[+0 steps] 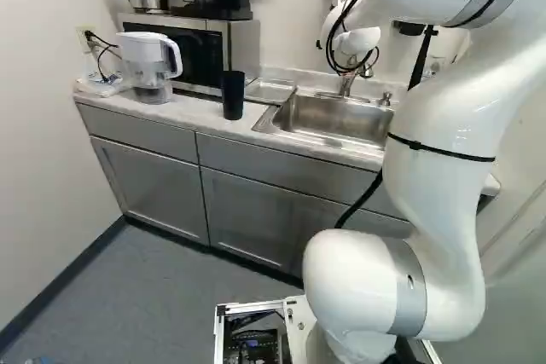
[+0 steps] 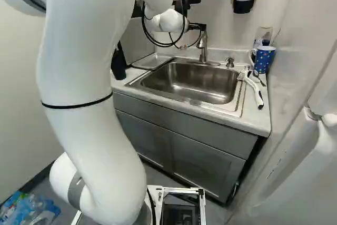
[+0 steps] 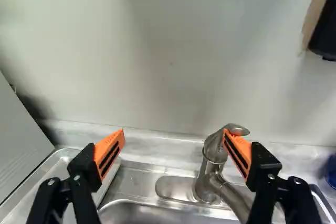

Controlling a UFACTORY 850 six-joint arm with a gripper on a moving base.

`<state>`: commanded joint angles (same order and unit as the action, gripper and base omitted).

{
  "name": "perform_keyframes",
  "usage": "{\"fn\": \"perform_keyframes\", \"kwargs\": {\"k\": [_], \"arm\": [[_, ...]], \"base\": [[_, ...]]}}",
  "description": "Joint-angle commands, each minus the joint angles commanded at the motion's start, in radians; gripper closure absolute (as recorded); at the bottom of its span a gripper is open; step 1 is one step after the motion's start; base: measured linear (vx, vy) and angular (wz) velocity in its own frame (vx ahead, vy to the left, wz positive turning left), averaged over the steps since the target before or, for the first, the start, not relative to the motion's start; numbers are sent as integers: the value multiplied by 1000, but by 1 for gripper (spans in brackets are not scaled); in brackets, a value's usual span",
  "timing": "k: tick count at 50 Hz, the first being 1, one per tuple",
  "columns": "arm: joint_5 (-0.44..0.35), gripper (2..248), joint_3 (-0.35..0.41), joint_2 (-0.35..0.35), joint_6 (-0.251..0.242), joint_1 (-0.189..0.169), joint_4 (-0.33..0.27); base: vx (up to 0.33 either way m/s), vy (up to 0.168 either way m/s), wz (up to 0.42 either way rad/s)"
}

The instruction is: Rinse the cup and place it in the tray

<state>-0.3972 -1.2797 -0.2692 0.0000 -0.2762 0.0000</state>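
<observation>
The jaws stand apart, empty; the faucet lever [image 3: 239,129] lies ahead, aligned with one orange pad [image 3: 240,151], off-centre.

Faucet [image 3: 201,184] on sink [image 3: 136,179]; fingers [image 3: 109,151] spread wide, one pad overlapping faucet handle [image 3: 211,144], contact unclear; tray [image 3: 51,174] well apart from faucet; wall [image 3: 173,61] behind faucet; blue thing [image 3: 331,172] across faucet from tray

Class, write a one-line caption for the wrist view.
Open, empty gripper at the steel sink, one orange pad partly overlapping the tap from this viewpoint.
</observation>
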Motion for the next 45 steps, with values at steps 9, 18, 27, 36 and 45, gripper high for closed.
{"fn": "perform_keyframes", "kwargs": {"k": [9,18,27,36,45], "arm": [[-22,3,-21,-18,0,-1,0],[-22,3,-27,-23,0,-1,0],[-22,3,-21,-18,0,2,0],[-22,3,20,17,0,13,0],[-22,3,66,59,0,26,0]], "base": [[0,0,0],[0,0,0],[0,0,0],[0,0,0],[0,0,0]]}}
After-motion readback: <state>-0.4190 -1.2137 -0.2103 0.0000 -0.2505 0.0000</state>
